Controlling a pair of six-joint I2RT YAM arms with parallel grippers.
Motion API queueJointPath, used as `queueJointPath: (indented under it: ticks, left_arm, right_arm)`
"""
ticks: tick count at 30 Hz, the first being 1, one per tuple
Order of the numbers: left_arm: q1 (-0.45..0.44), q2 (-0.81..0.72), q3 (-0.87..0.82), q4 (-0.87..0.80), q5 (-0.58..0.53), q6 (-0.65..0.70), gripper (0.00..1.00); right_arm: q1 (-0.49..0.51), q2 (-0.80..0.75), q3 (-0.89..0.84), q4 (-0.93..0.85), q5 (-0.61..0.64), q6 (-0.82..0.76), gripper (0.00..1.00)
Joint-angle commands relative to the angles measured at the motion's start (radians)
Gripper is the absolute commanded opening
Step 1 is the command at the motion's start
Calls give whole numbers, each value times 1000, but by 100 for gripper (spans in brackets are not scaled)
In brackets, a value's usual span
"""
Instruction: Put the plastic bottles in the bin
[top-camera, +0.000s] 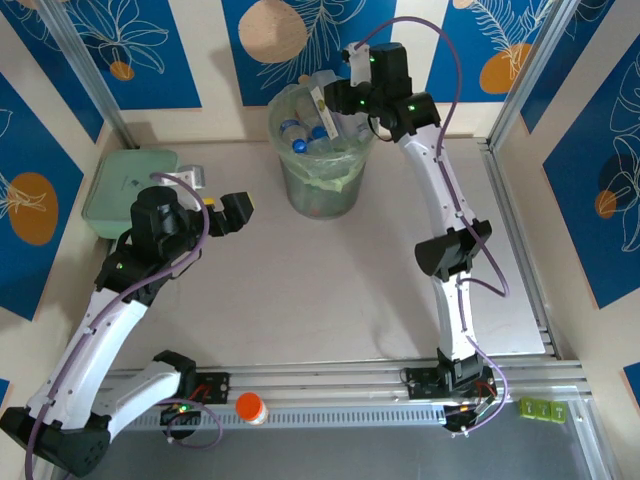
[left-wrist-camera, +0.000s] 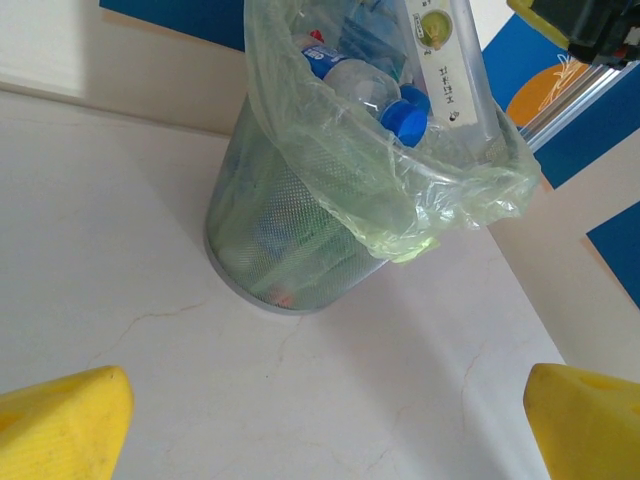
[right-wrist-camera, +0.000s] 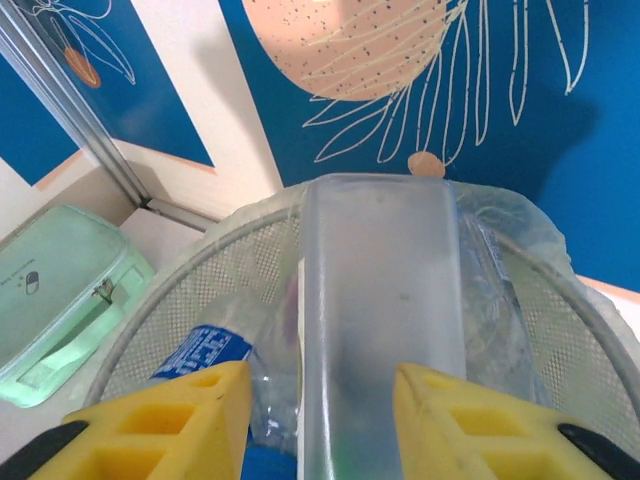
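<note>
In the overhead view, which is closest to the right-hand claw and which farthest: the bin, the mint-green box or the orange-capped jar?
From the right gripper, shut on a clear plastic box:
1. The bin, directly below it.
2. The mint-green box, far left.
3. The orange-capped jar, near edge between the arm bases.

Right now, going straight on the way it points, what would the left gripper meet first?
Most likely the round grey-green mesh bin, lined with a pale green plastic bag; nothing stands between, though depth is unclear.
</note>
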Motion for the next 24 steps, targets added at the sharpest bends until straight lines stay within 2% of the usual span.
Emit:
queueJointPath:
  ticks: [1,9,15,19,24]
  left_arm:
    - [5,-9,-6,34,-16,25,100]
    - [5,-19,-28,31,-35,13,100]
    - [6,-21,-27,19,-62,33,100]
    - [5,-20,-18,14,-59,88,99]
    - [5,-20,16,1,15,179,99]
  right_arm:
    - [-1,78,19,-45,-10,19,42]
    - [-18,119,-52,-55,-25,43,42]
    - [-18,111,-39,-59,-30,42,43]
    - [-18,41,-38,-38,-32,44,46]
    - [-16,-71,-46,-21,-23,31,52]
